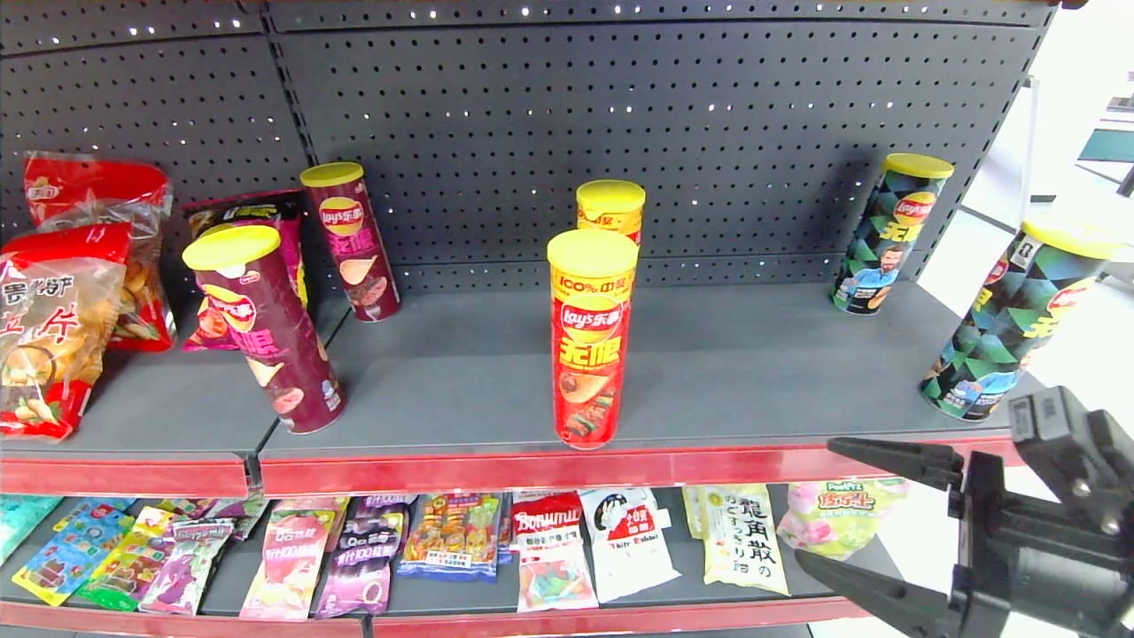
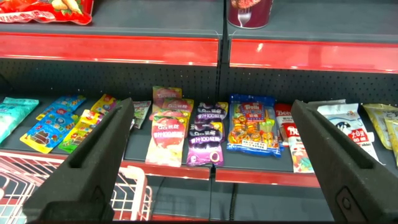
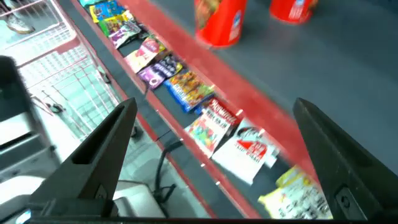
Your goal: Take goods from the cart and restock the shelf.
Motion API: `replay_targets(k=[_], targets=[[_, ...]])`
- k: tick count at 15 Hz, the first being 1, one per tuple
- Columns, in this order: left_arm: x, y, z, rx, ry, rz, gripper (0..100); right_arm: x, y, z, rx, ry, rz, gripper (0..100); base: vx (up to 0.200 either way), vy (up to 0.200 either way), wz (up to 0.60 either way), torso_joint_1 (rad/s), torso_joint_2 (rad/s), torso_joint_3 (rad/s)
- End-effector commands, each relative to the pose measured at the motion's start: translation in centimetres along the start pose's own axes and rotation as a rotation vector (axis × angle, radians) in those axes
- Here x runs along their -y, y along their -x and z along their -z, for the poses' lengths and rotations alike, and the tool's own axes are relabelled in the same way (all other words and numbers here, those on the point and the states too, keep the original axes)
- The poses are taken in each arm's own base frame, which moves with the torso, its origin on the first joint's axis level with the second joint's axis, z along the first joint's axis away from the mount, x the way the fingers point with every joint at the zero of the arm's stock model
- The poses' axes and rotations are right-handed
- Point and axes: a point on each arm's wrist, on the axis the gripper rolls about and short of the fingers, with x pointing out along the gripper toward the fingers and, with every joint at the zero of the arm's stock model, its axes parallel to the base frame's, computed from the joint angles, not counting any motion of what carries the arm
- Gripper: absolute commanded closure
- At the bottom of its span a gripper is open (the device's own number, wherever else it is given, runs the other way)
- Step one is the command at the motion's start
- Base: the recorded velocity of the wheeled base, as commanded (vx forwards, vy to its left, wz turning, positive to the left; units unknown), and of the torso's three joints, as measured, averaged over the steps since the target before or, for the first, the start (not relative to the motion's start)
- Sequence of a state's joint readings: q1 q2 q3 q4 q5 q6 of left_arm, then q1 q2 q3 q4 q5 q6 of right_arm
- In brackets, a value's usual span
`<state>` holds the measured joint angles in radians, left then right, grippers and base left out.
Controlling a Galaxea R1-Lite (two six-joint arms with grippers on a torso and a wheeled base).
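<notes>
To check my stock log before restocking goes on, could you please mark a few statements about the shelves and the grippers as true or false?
1. A red can stands near the front edge of the upper shelf: true.
2. The right gripper holds a can: false; it is open and empty.
3. The lower shelf holds cans: false; flat packets lie there.
4. The left gripper is open: true.
</notes>
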<state>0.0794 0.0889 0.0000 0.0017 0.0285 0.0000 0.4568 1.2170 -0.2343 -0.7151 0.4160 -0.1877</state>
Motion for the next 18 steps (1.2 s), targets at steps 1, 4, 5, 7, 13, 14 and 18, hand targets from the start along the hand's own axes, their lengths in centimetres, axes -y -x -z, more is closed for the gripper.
replay_targets(k=[1, 4, 5, 7, 13, 14, 18], targets=[[0.0, 0.0, 0.0, -0.001, 0.000, -0.001, 0, -2.1, 4.5, 1.3, 0.097, 0.040, 0.034, 0, 0.000, 0.000, 0.00, 0.000, 0.00, 0.000], [0.0, 0.0, 0.0, -0.001, 0.000, -0.001, 0, -3.2, 9.0, 3.4, 0.104, 0.009, 0.269, 0, 0.000, 0.000, 0.00, 0.000, 0.00, 0.000], [0.0, 0.0, 0.0, -0.001, 0.000, -0.001, 0, -4.2, 10.3, 4.4, 0.091, -0.009, 0.346, 0, 0.000, 0.000, 0.00, 0.000, 0.00, 0.000], [0.0, 0.0, 0.0, -0.001, 0.000, -0.001, 0, -6.1, 12.0, 6.0, 0.085, -0.024, 0.461, 0, 0.000, 0.000, 0.00, 0.000, 0.00, 0.000], [0.0, 0.0, 0.0, -0.001, 0.000, -0.001, 0, -8.0, 13.0, 9.5, 0.142, -0.172, 0.750, 0, 0.000, 0.000, 0.00, 0.000, 0.00, 0.000], [0.0, 0.0, 0.0, -0.001, 0.000, -0.001, 0, -8.2, 13.2, 9.6, 0.180, -0.149, 0.707, 0, 0.000, 0.000, 0.00, 0.000, 0.00, 0.000], [0.0, 0.0, 0.0, -0.001, 0.000, -0.001, 0, -8.6, 13.4, 9.7, 0.228, -0.132, 0.664, 0, 0.000, 0.000, 0.00, 0.000, 0.00, 0.000]])
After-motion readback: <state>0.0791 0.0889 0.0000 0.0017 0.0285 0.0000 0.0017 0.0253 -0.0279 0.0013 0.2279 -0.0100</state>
